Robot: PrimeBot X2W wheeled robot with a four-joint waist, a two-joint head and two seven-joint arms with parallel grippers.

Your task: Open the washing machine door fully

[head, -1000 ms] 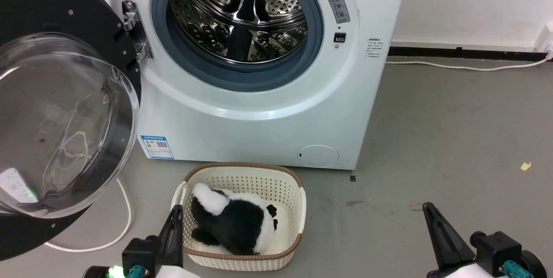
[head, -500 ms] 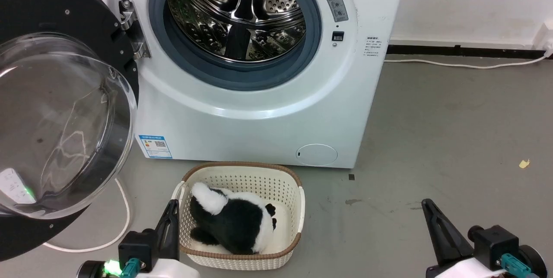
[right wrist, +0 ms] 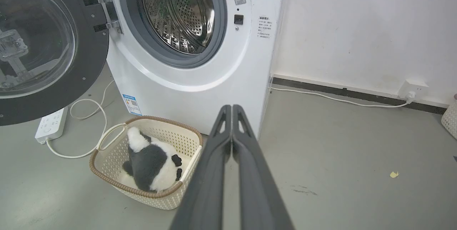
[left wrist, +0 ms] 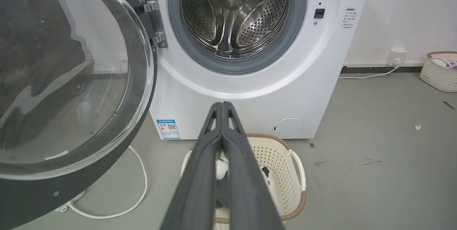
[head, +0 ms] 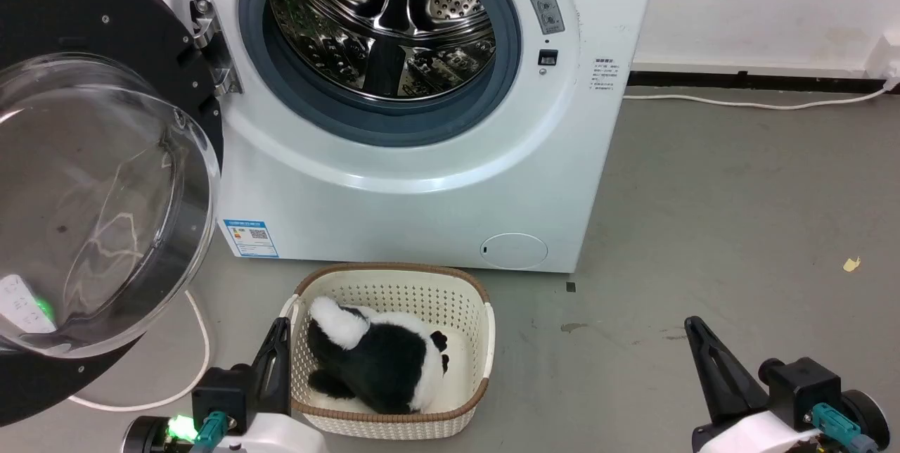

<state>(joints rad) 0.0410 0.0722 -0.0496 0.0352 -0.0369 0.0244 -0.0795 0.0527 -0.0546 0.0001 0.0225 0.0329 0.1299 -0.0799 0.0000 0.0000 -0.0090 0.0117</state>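
The washing machine door (head: 91,193) stands swung wide open at the left, black rim and bulging clear glass bowl facing me, hung on a metal hinge (head: 211,48). It also shows in the left wrist view as the washing machine door (left wrist: 68,80) and in the right wrist view as the washing machine door (right wrist: 43,44). The steel drum (head: 383,17) lies exposed. My left gripper (head: 280,332) is shut and empty, low at the bottom left beside the basket, apart from the door. My right gripper (head: 692,325) is shut and empty at the bottom right, over bare floor.
A cream basket (head: 485,333) holding a black-and-white plush toy (head: 380,361) sits on the floor before the machine. A white cable (head: 204,340) loops under the door to a power strip (right wrist: 51,124). Another cable (head: 738,105) runs along the wall. A second basket (left wrist: 441,71) stands far right.
The whole head view has shifted slightly, so the camera moved. Both grippers sit a little higher in view; the door, basket and toy keep their places.
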